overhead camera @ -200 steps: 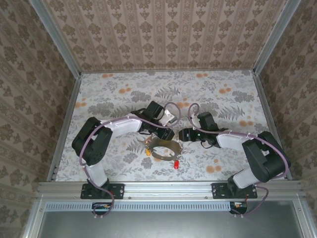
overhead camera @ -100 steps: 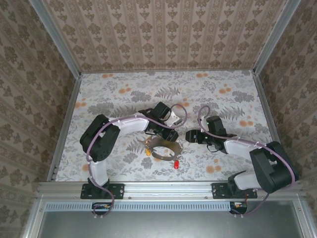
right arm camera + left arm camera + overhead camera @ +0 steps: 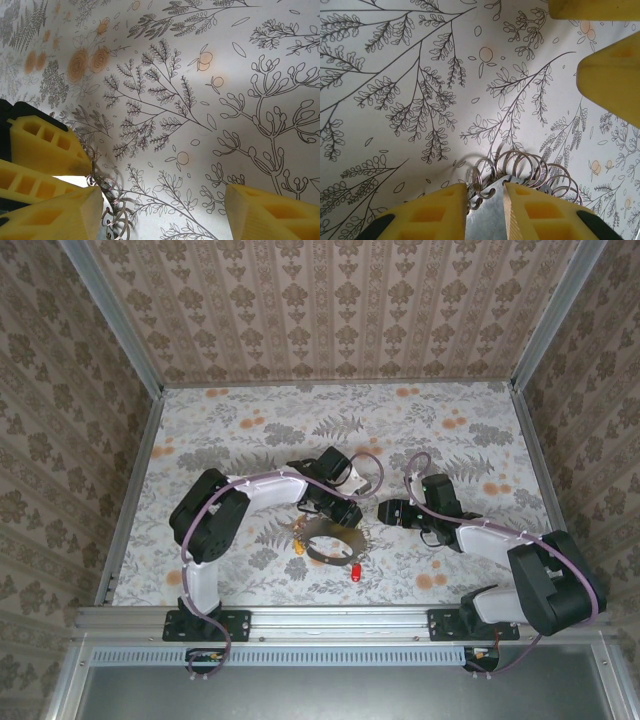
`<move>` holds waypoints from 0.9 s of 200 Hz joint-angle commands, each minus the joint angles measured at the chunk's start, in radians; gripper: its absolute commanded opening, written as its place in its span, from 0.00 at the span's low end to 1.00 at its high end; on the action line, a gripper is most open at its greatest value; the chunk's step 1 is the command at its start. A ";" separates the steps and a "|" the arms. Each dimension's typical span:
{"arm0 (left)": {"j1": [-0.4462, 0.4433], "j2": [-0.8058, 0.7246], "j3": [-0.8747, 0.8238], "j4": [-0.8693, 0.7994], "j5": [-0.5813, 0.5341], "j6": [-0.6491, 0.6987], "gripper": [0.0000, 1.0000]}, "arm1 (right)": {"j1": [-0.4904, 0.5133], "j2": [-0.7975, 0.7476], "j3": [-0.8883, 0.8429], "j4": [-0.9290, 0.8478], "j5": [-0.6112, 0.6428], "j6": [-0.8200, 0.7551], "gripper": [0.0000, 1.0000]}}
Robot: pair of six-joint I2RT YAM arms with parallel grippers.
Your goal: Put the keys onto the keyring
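Floral-printed table (image 3: 220,430) is enclosed on three sides by patterned wallpapered walls (image 3: 330,310).

1. Keyring (image 3: 338,540): lies on the table at 6 o'clock of the surface centre, standing as an open loop.
2. Keys: the yellow-gold key (image 3: 300,546) lies at 9 o'clock of the loop, just beside the band. The red key (image 3: 356,572) lies at 5 o'clock of the loop, also just beside it. Whether either key touches the band cannot be told.
3. Left gripper (image 3: 347,517): positioned at 1 o'clock of the loop. In the left wrist view its yellow fingers (image 3: 440,212) stand close together with the grey band of the keyring (image 3: 485,222) filling the gap between them, clamped. A coil of wire rings (image 3: 520,167) sits at 12 o'clock of the fingertips.
4. Right gripper (image 3: 383,511): at 2 o'clock of the loop, near the left gripper. In the right wrist view its fingers (image 3: 275,210) stand wide apart over bare table, holding nothing; the coil lies beside the left-hand finger.
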 commanded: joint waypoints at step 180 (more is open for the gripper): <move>-0.070 -0.013 0.061 -0.129 -0.143 0.064 0.28 | -0.008 0.013 -0.022 0.052 -0.015 0.021 0.66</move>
